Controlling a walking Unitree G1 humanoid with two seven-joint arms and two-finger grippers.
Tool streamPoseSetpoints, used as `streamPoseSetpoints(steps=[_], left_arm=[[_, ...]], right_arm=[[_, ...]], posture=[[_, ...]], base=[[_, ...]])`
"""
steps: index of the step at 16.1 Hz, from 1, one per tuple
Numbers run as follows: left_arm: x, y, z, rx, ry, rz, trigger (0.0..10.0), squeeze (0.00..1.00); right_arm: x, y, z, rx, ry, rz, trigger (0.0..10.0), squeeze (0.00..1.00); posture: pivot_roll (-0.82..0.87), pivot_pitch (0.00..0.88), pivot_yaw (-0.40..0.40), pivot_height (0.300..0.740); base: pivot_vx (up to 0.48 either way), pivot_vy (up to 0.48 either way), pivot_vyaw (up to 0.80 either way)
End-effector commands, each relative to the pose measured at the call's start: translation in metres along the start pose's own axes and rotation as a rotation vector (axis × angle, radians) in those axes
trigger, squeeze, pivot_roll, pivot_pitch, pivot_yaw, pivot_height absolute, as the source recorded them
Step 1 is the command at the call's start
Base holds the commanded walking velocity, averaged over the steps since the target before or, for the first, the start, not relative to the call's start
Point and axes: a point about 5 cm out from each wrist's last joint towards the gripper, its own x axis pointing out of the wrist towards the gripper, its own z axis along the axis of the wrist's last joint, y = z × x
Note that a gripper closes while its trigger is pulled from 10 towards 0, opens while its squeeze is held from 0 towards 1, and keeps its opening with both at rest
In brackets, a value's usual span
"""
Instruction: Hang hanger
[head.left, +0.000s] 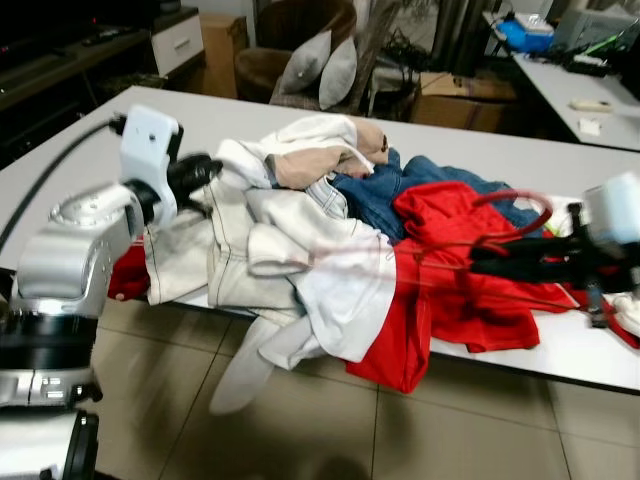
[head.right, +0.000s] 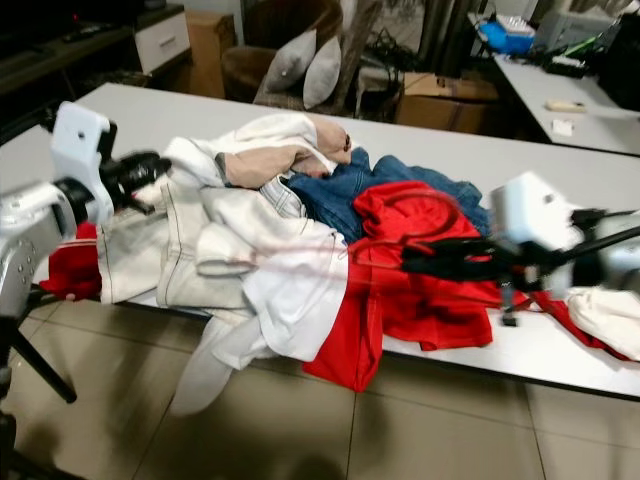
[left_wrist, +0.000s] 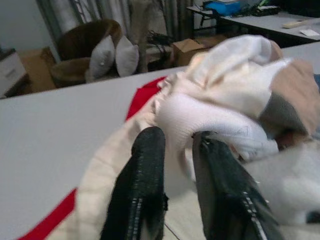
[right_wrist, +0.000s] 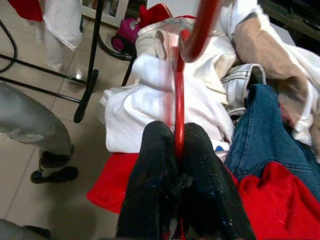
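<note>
We have the red hanger (right_wrist: 176, 115) clamped flat between our right gripper (right_wrist: 179, 135) fingers, held level above the clothes pile (head.left: 300, 230) on the white table (head.left: 560, 350), presumably to carry it clear. Left gripper (left_wrist: 172, 142) fingers are slightly apart, moving free over cream fabric. Motion blur smears the hanger's outline; no rail identifiable.

The left hand (left_wrist: 177, 155) shows two black fingers (left_wrist: 142, 190) parted, their tips before a bunched white and cream garment (left_wrist: 220, 95). A strip of red cloth (left_wrist: 142, 97) lies beside it on the grey bench (left_wrist: 55, 130). Behind stand a brown armchair (left_wrist: 80, 55) with two grey cushions (left_wrist: 112, 57).
</note>
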Motion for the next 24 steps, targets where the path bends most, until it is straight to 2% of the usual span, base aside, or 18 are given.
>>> streamPoseSetpoints(steps=[1, 3, 5, 7, 8, 9, 11, 12, 13, 15, 16, 17, 18, 19, 20, 21, 23, 24], left_arm=[[-0.002, 0.009, 0.006, 0.011, -0.007, 0.038, 10.0, 1.00], [-0.005, 0.008, 0.008, 0.017, -0.009, -0.001, 10.0, 1.00], [-0.024, 0.000, 0.007, 0.031, 0.002, -0.201, 10.0, 1.00], [-0.047, 0.000, 0.007, 0.048, -0.006, -0.364, 10.0, 1.00], [-0.061, 0.001, 0.016, -0.013, -0.078, -0.436, 10.0, 0.27], [-0.068, 0.004, 0.032, -0.105, -0.199, -0.440, 10.0, 0.00], [-0.065, 0.006, 0.052, -0.214, -0.340, -0.337, 10.0, 0.00], [-0.063, 0.002, 0.055, -0.197, -0.369, -0.299, 10.0, 0.00], [-0.056, -0.013, 0.055, -0.170, -0.387, -0.227, 10.0, 0.00], [-0.048, -0.036, 0.048, -0.181, -0.394, -0.169, 10.0, 0.00], [-0.046, -0.058, 0.044, -0.176, -0.446, -0.167, 10.0, 0.00], [-0.040, -0.084, 0.033, -0.199, -0.415, -0.204, 10.0, 0.00], [-0.035, -0.100, 0.021, -0.191, -0.354, -0.227, 10.0, 0.00], [-0.032, -0.109, 0.010, -0.161, -0.306, -0.211, 10.0, 0.00], [-0.029, -0.113, -0.002, -0.135, -0.260, -0.188, 10.0, 0.00], [-0.028, -0.112, -0.007, -0.126, -0.246, -0.168, 10.0, 0.00], [-0.025, -0.111, -0.023, -0.158, -0.208, -0.086, 10.0, 0.00], [-0.025, -0.112, -0.027, -0.173, -0.206, -0.061, 10.0, 0.00]], right_arm=[[-0.025, -0.007, 0.018, -0.014, -0.029, -0.048, 10.0, 0.00], [-0.038, -0.010, 0.023, -0.002, -0.061, -0.110, 10.0, 0.00], [-0.057, -0.011, 0.021, 0.053, -0.122, -0.207, 10.0, 0.00], [-0.065, -0.007, 0.020, 0.112, -0.193, -0.261, 10.0, 0.00], [-0.065, -0.008, 0.021, 0.150, -0.262, -0.347, 10.0, 0.00], [-0.060, -0.015, 0.016, 0.210, -0.293, -0.501, 10.0, 0.00], [-0.037, -0.020, -0.004, 0.313, -0.252, -0.722, 10.0, 0.00], [-0.028, -0.019, -0.011, 0.342, -0.228, -0.780, 10.0, 0.00], [-0.010, -0.014, -0.017, 0.424, -0.256, -0.884, 10.0, 0.00], [0.014, 0.001, -0.018, 0.431, -0.223, -0.925, 10.0, 0.00], [0.031, 0.010, -0.019, 0.435, -0.169, -0.957, 10.0, 0.00], [0.045, 0.017, -0.020, 0.467, -0.162, -1.014, 10.0, 0.00], [0.055, 0.022, -0.021, 0.513, -0.175, -1.049, 10.0, 0.00], [0.061, 0.025, -0.023, 0.573, -0.195, -1.095, 10.0, 0.00], [0.065, 0.029, -0.025, 0.611, -0.203, -1.137, 10.0, 0.00], [0.067, 0.031, -0.026, 0.607, -0.199, -1.141, 10.0, 0.00], [0.072, 0.040, -0.033, 0.571, -0.132, -1.163, 10.0, 0.00], [0.068, 0.042, -0.039, 0.585, -0.112, -1.230, 10.0, 0.00]], posture=[[0.05, 0.000, -0.003, 0.740], [0.05, 0.000, -0.002, 0.740], [0.05, 0.000, -0.004, 0.740], [0.06, 0.000, -0.007, 0.740], [0.06, 0.000, -0.009, 0.740], [0.07, 0.000, -0.014, 0.740], [0.07, 0.000, -0.018, 0.740], [0.07, 0.000, -0.018, 0.740], [0.07, 0.000, -0.020, 0.740], [0.07, 0.000, -0.022, 0.740], [0.06, 0.000, -0.024, 0.740], [0.06, 0.000, -0.025, 0.740], [0.05, 0.000, -0.026, 0.740], [0.04, 0.000, -0.028, 0.740], [0.04, 0.000, -0.031, 0.740], [0.04, 0.000, -0.031, 0.740], [0.02, 0.000, -0.037, 0.740], [0.02, 0.000, -0.039, 0.740]], base=[[0.000, 0.000, 0.00], [0.000, 0.000, 0.00], [0.000, 0.000, 0.00], [0.000, 0.000, 0.00], [0.000, 0.000, 0.00], [0.000, 0.000, 0.00], [0.000, 0.000, 0.00], [0.000, 0.000, 0.00], [0.000, 0.000, 0.00], [0.000, 0.000, 0.00], [0.000, 0.000, 0.00], [0.000, 0.000, 0.00], [0.000, -0.371, 0.00], [0.000, -0.398, 0.00], [0.000, -0.398, 0.00], [0.000, -0.401, 0.00], [0.000, -0.480, 0.00], [0.000, -0.480, 0.00]])
